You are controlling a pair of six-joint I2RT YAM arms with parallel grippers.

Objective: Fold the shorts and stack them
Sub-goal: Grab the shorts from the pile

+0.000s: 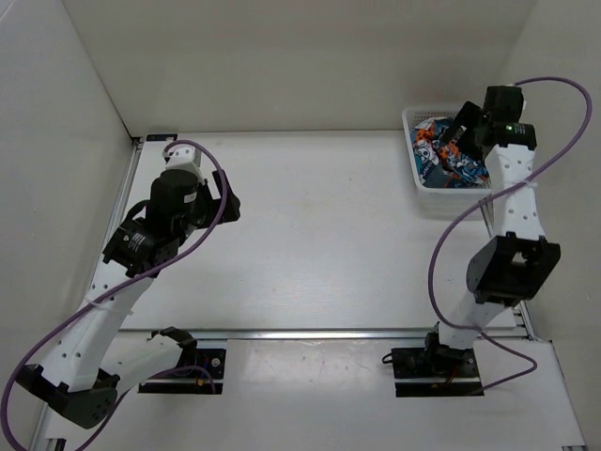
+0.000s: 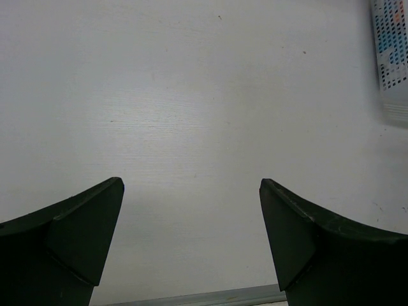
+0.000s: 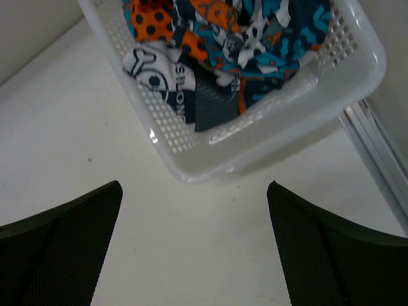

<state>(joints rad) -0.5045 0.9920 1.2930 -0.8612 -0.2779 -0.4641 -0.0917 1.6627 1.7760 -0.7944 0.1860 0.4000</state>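
The shorts (image 1: 441, 155) lie crumpled in a white mesh basket (image 1: 434, 199) at the far right of the table. Their blue, teal, orange, white and black print fills the top of the right wrist view (image 3: 217, 44), inside the basket's rim (image 3: 268, 137). My right gripper (image 1: 460, 130) hangs open and empty above the basket; its fingers (image 3: 70, 236) frame bare table just short of the basket's near wall. My left gripper (image 1: 228, 202) is open and empty over bare table at the left (image 2: 191, 185). A corner of the basket (image 2: 392, 51) shows at that view's top right.
White walls close the table at the back and both sides. A metal rail (image 1: 329, 332) runs along the front edge, and another runs down the right side beside the basket (image 3: 376, 146). White tabletop (image 1: 319, 225) spreads between the two arms.
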